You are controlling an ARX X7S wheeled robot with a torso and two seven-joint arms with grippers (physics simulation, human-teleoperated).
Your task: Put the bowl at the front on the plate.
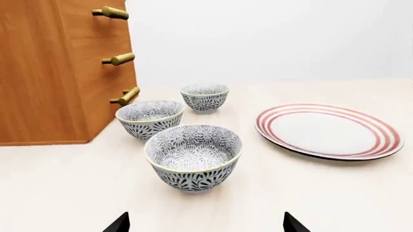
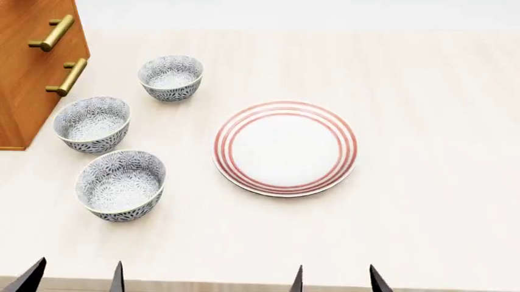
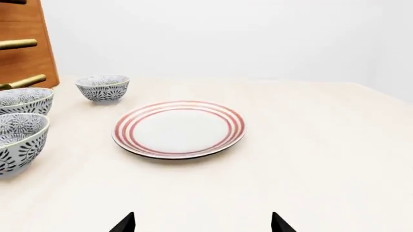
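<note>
Head view gives us the bowl (image 2: pixel 121 185) at the front, just left of the plate (image 2: pixel 285 148) and apart from it, upright on the pale table (image 2: pixel 430 182). Behind it stand the middle bowl (image 2: pixel 92 123) and the far bowl (image 2: pixel 170 77), close beside a wooden cabinet (image 2: pixel 28 67) with brass handles (image 2: pixel 67 76). Nothing lies between bowl and plate. Our left gripper (image 2: pixel 75 277) hangs low before the bowl, our right gripper (image 2: pixel 337 281) before the plate; both have fingers spread wide, holding nothing
</note>
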